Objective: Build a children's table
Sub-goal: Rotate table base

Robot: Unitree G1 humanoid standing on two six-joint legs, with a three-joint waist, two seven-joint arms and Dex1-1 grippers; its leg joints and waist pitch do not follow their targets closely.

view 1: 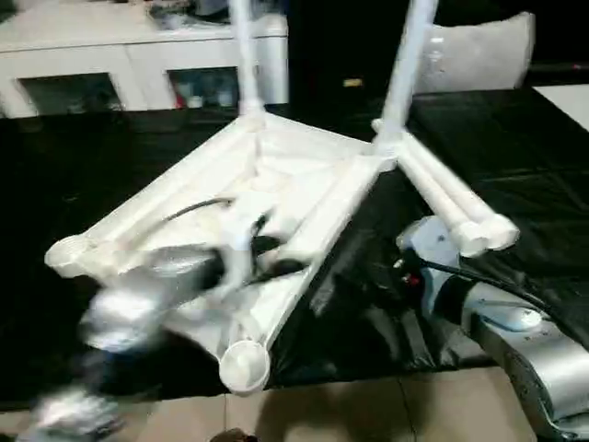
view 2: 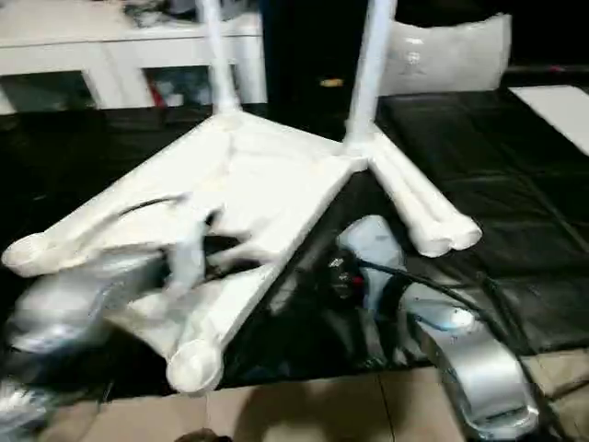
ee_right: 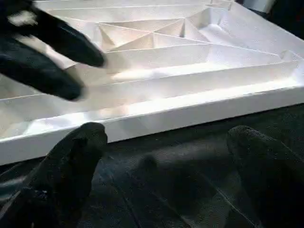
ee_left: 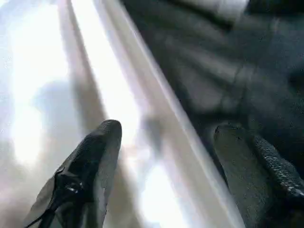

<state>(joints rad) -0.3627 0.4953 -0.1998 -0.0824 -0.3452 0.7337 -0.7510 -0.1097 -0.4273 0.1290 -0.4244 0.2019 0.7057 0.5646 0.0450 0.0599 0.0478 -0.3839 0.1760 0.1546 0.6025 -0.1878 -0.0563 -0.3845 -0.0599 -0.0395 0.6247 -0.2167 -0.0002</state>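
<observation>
We judge the upturned table, on the black mat with two legs rising at twelve o'clock, light, stiff and slippery, best gripped by its rim, with both grippers spread and empty.

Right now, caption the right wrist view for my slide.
Open right gripper faces the upturned table top's ribbed underside; left gripper hovers above it.

A wrinkled black sheet covers the work surface, with beige tiled floor at its near edge and a white shelved cabinet behind.
</observation>
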